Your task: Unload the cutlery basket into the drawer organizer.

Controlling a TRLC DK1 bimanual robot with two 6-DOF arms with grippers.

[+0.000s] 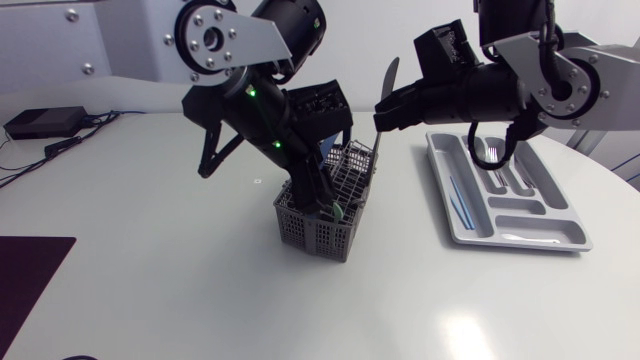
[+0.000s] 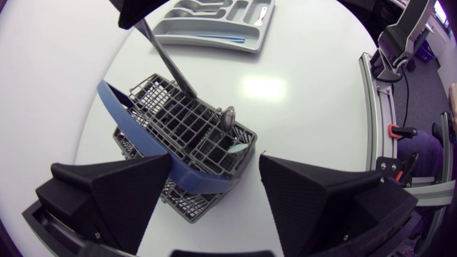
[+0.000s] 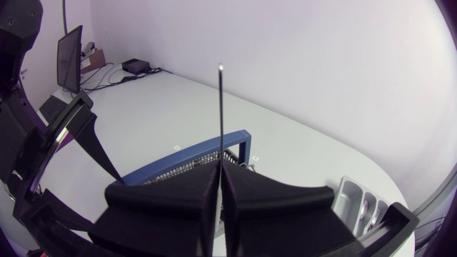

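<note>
The white table (image 1: 150, 290) bears a grey cutlery basket (image 1: 315, 235), a grey drawer organizer (image 1: 470, 235) and a dark mat (image 1: 30, 280).

The cutlery basket (image 1: 318, 225) is grey grid mesh with a blue handle (image 2: 136, 135). At its 3 o'clock, the pale grey drawer organizer (image 1: 520, 240) holds thin blue sticks (image 1: 456, 195). The surface (image 1: 180, 290) is white, the right gripper (image 3: 222, 175) matte black, and the knife (image 1: 388, 78) grey.
</note>
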